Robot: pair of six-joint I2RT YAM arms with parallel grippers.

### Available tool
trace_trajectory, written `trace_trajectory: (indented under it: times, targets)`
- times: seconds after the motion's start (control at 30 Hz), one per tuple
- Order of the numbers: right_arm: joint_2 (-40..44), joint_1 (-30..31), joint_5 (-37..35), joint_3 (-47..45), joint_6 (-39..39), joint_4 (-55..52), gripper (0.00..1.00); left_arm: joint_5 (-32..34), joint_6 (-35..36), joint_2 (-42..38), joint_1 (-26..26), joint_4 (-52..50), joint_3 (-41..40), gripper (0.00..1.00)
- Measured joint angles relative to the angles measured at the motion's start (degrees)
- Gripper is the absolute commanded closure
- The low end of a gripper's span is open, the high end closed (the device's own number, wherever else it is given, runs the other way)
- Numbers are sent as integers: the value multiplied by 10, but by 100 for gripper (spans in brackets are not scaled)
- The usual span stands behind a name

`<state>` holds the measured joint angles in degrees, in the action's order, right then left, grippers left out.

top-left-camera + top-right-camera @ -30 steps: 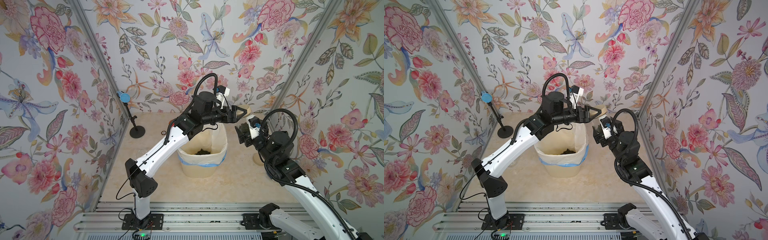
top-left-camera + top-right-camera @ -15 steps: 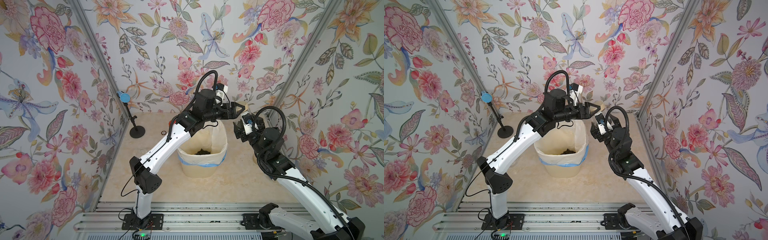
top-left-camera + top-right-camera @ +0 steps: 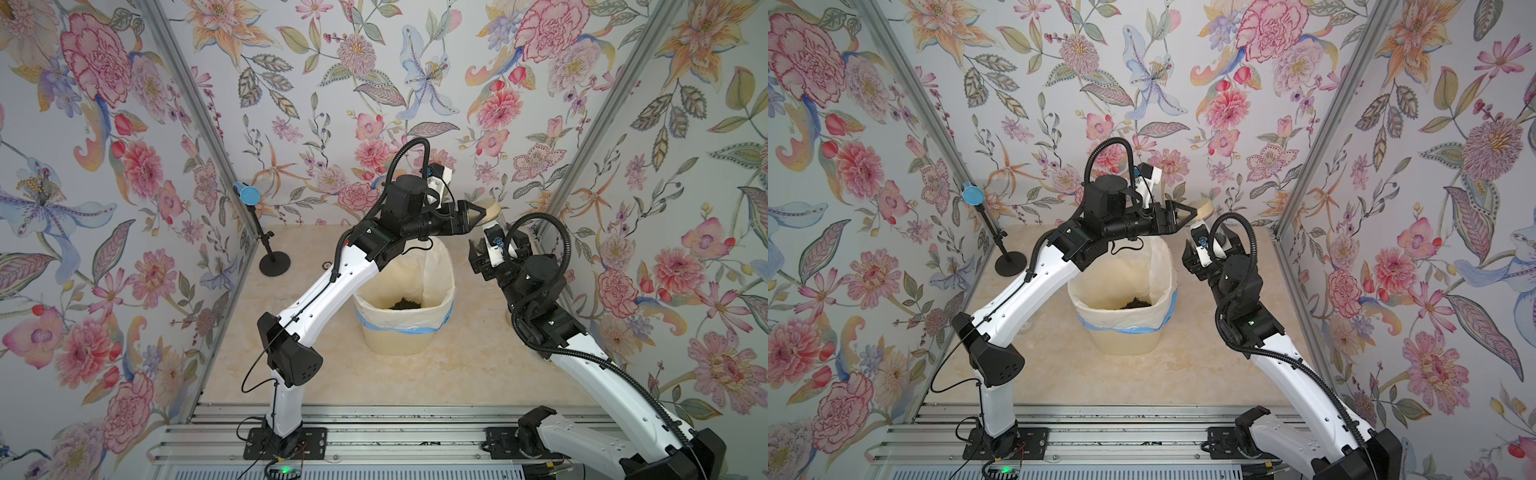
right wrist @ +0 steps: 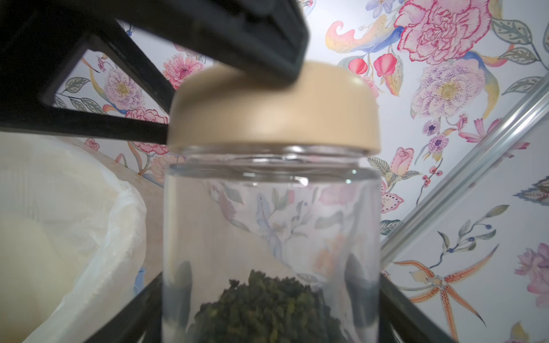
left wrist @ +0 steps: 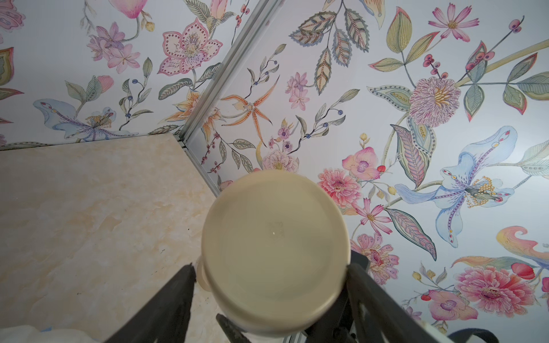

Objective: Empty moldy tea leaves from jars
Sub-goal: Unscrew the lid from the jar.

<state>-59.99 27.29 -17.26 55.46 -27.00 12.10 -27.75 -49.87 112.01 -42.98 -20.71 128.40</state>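
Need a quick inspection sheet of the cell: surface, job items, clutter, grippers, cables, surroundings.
Surface: beige marbled tabletop, carries bin and stand.
Job's things: clear jar upright, beige round lid still on, dark crumbly tea leaves in its bottom; more leaves in the cream bin with white liner.
Clutter: black stand with blue disc, back left.
Grippers: right gripper shut on the jar body; left gripper straddles the lid, grip unconfirmed.
Cables: black corrugated hoses loop above both wrists; thin black cable hangs by the left base; no snag seen.
Surroundings: floral papered walls, aluminium rail in front.
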Motion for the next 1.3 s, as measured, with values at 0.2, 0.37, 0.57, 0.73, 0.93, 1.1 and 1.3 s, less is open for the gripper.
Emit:
trace_trajectory:
  times: [0.2, 0.37, 0.57, 0.73, 0.93, 1.1, 1.3]
  targets:
    - [2, -10, -1, -5, 13, 7, 54, -32, -27, -19, 15, 48, -63, 22]
    - [6, -16, 5, -8, 23, 7, 54, -36, -23, -20, 15, 56, -71, 2]
    - [12, -26, 37, -8, 44, 2, 54, -69, -33, -63, 21, 153, -155, 0]
    - [33, -41, 88, -8, 70, -31, 54, -126, -31, -81, 29, 254, -204, 0]
    - [66, -61, 158, -1, 116, -88, 54, -180, -8, -75, 31, 290, -191, 0]
    - [81, -75, 200, 17, 154, -118, 54, -206, 18, -60, 31, 289, -178, 0]
    - [90, -82, 243, 24, 190, -130, 54, -227, 24, -38, 32, 295, -178, 0]
